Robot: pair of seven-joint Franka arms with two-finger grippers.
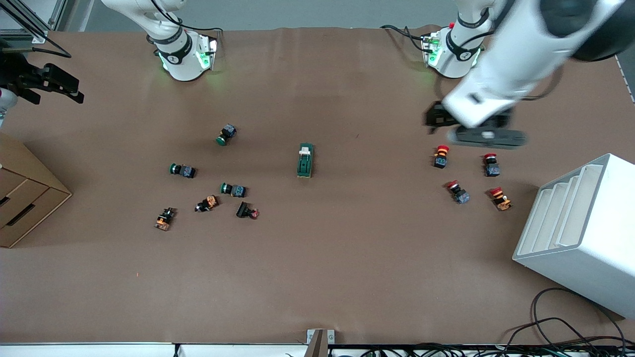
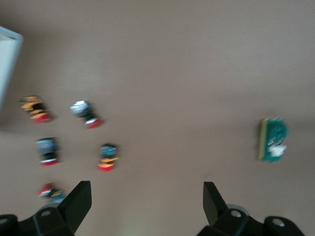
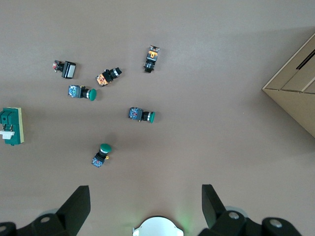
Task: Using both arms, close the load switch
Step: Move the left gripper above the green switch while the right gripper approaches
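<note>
Both the left gripper (image 2: 142, 201) and right gripper (image 3: 142, 204) hang wide open and empty, well apart from the load switch (image 1: 305, 160); a one-sided push risks sliding it.

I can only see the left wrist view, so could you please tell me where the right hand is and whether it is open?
Observer: The right hand hangs open over the right arm's end of the table, near the cardboard drawers.
Operator: Thank you; does anything lie between it and the load switch?
Observer: Yes, six push-buttons lie scattered on that stretch of table, three of them green-capped.
</note>
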